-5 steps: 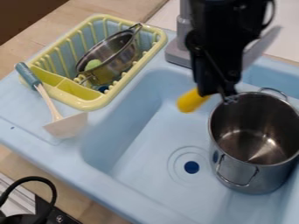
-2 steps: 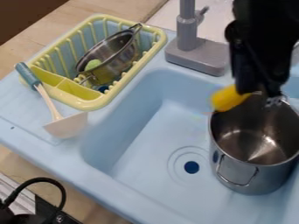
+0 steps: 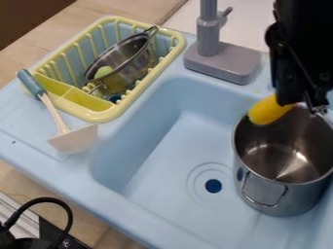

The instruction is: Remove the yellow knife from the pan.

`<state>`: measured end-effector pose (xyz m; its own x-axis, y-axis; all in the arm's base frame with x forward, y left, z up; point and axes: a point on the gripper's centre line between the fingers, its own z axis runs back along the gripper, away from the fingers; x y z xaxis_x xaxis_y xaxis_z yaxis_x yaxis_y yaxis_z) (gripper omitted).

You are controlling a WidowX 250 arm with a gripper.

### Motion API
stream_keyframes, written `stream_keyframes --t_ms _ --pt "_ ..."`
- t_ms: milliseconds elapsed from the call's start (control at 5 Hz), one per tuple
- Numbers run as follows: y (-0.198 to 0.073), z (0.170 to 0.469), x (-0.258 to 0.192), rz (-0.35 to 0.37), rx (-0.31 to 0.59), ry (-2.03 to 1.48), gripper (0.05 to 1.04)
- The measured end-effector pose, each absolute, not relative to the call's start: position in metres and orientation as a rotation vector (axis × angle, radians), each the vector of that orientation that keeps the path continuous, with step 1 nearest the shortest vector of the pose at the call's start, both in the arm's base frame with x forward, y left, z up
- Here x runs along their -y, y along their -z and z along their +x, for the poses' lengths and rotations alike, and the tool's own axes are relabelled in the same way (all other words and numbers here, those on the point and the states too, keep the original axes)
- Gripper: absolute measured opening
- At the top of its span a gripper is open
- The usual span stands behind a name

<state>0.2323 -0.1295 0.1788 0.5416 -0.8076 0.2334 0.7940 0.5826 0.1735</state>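
Evidently the black gripper (image 3: 302, 105) was pinching the yellow knife (image 3: 270, 110), with the rounded handle sticking out to the left of the fingers. The handle lay across the far left part of the rim of the steel pot (image 3: 287, 194), as the camera saw it; whether it touched the rim or hung above it, I could not tell, nor which way the blade pointed. The pot stood upright in the blue sink (image 3: 166, 163).

The likeliest trouble, I judged, was height. If the arm went sideways while too low, the knife could catch the rim, twist in the pinch and slip back into the pot, or else drag the pot along. Letting go from where it was risked the same result, since so much of the gripper was over the mouth. The grey tap (image 3: 224, 63) stood behind and to the left, so a careless swing that way could knock the knife loose. A lift first, then a move well past the rim before lowering, looked the safer course.
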Motion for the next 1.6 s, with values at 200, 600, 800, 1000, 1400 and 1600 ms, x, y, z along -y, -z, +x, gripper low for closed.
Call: stream_keyframes --t_ms 200,600,800,1000,1400,1600 --pt "-0.168 0.232 0.132 0.033 0.297 0.967 0.158" --pt "-0.15 0.238 0.118 -0.009 0.261 0.94 0.158" --pt "-0.141 0.239 0.117 -0.015 0.252 0.941 0.158" --pt "-0.132 0.24 0.113 -0.008 0.233 0.923 0.158" --pt "-0.125 0.243 0.106 -0.01 0.213 0.895 0.412" --pt "-0.125 0.242 0.1 -0.011 0.192 0.888 0.7"
